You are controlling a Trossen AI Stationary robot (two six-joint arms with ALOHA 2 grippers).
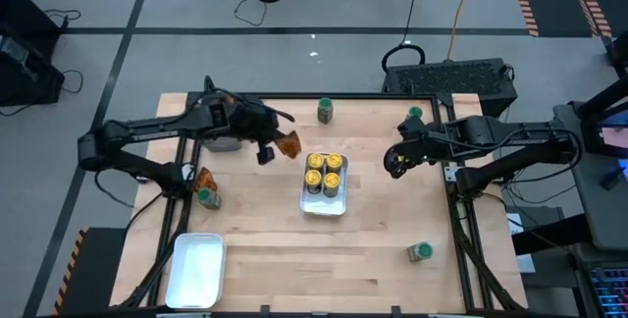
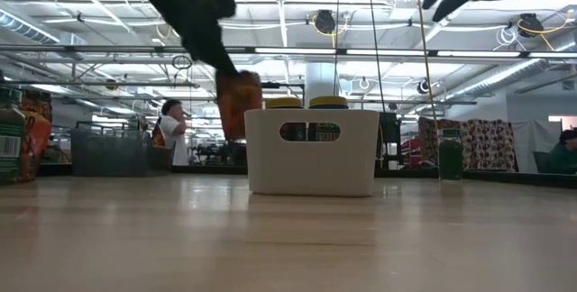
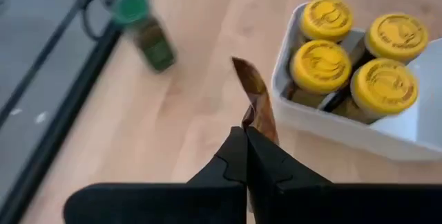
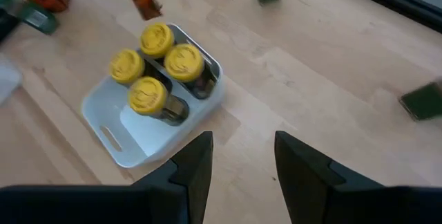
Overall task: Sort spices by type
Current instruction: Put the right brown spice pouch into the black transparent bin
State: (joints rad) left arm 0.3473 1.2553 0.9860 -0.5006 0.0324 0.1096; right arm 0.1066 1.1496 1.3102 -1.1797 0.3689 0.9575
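A small flat orange-brown packet (image 3: 257,99) hangs in the air just left of the white tray (image 1: 306,200), with my left gripper (image 1: 269,149) shut on it. The tray stands mid-table and holds several yellow-lidded jars (image 1: 324,173). Green-lidded jars stand apart on the table: one at the far edge (image 1: 325,111), one at the far right (image 1: 415,115), one near right (image 1: 421,250), one at the left (image 1: 207,198) beside another orange packet (image 1: 204,179). My right gripper (image 4: 242,151) hovers open right of the tray, nothing between its fingers. My left gripper pinches the packet's near end (image 3: 250,119) between its two fingertips (image 3: 238,148). The fingers come slanting down from the table's left side. In the low view the packet (image 2: 238,103) hangs below the fingers, clear of the table, beside the tray's left wall.
A second white tray (image 1: 196,269) lies at the near left corner. A dark bin (image 1: 222,142) sits under my left arm at the far left. Bare wood lies between the central tray and the near edge. People stand in the room beyond the table.
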